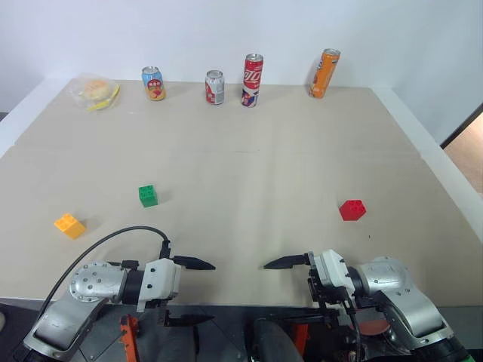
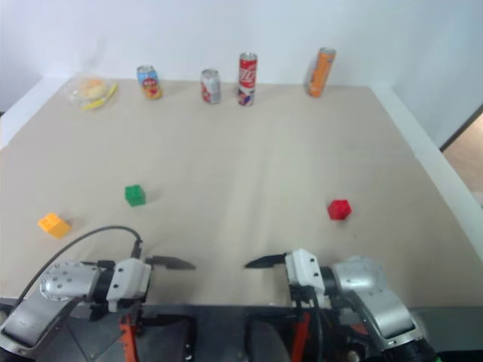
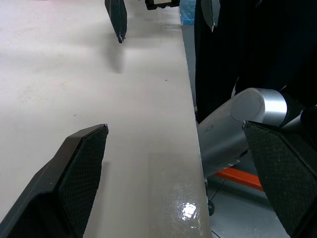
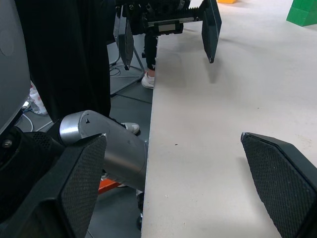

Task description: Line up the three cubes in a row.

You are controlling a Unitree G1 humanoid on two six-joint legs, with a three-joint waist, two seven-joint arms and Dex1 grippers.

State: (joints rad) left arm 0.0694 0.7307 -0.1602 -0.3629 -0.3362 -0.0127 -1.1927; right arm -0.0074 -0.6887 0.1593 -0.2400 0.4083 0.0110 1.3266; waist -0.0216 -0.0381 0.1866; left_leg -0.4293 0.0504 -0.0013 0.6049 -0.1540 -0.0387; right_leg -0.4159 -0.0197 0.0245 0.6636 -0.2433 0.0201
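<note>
Both grippers are hanging at the near edge of the table (image 1: pixel 249 173) with nothing in them: the left gripper (image 1: pixel 190 291) has its jaws spread wide, one black finger reaching out over the tabletop and the other down below the edge, and the right gripper (image 1: pixel 296 288) is the mirror of that, also fully spread and empty. Their fingertips point at each other across a gap in the middle, and neither one touches a cube. Going outward from there, the green cube (image 1: pixel 148 196) sits on the left half of the table, a bit further in than the left gripper, and the yellow-orange cube (image 1: pixel 69 225) is off to its left and nearer the front edge, close to the table's left side. The red cube (image 1: pixel 352 210) is well apart from those two, over on the right half ahead of the right gripper, so the three aren't in a row. Along the far edge there's a line of four upright drink cans (image 1: pixel 215 87), and a clear plastic bag (image 1: pixel 94 92) with yellow stuff in it sits at the far left corner
</note>
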